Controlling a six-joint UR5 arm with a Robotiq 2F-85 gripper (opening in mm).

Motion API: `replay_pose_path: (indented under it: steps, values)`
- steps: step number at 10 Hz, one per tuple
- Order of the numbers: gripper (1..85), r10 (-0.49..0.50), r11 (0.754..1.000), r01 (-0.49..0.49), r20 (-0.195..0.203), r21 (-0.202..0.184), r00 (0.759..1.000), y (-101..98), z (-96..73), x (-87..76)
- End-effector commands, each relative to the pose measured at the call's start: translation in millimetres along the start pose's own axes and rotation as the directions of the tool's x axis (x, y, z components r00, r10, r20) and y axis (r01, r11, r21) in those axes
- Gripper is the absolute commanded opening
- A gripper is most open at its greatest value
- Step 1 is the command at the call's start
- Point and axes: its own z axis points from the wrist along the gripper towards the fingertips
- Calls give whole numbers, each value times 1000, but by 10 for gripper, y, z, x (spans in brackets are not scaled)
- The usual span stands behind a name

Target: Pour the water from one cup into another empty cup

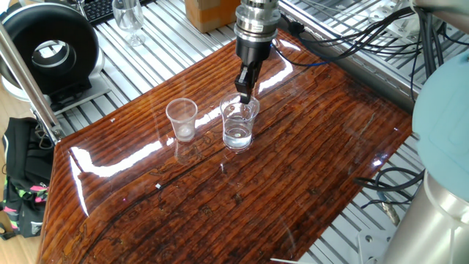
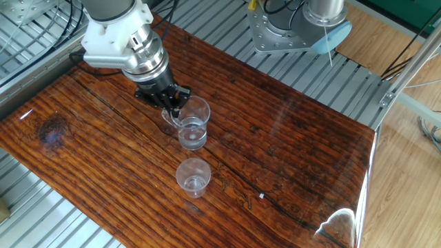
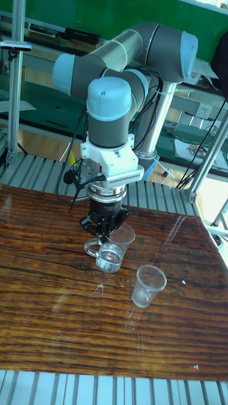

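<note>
Glass mug (image 1: 239, 123) upright mid-table, water (image 1: 238, 137) low in base; small tapered cup (image 1: 182, 119) just beside, apart. Gripper (image 1: 244, 97) at mug's far rim. Tall view shows handle (image 3: 92, 247) below fingers (image 3: 101, 229); gripper seemingly clenched on mug wall, contact unclear. Wine glass (image 1: 129, 17) off wooden table (image 1: 308, 161).

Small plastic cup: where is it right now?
The small plastic cup stands upright on the wooden table, apart from the glass mug, which the gripper is at; in the tall fixed view it is right of the mug.
</note>
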Motion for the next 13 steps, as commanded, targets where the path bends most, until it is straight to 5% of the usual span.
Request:
replay_pose_path:
  steps: [1, 13]
  values:
    - [103, 1, 1000, -1, 15, -4, 1000, 6, -7, -36]
    - [307, -30, 1000, 30, 21, 0, 999, -1, -30, -47]
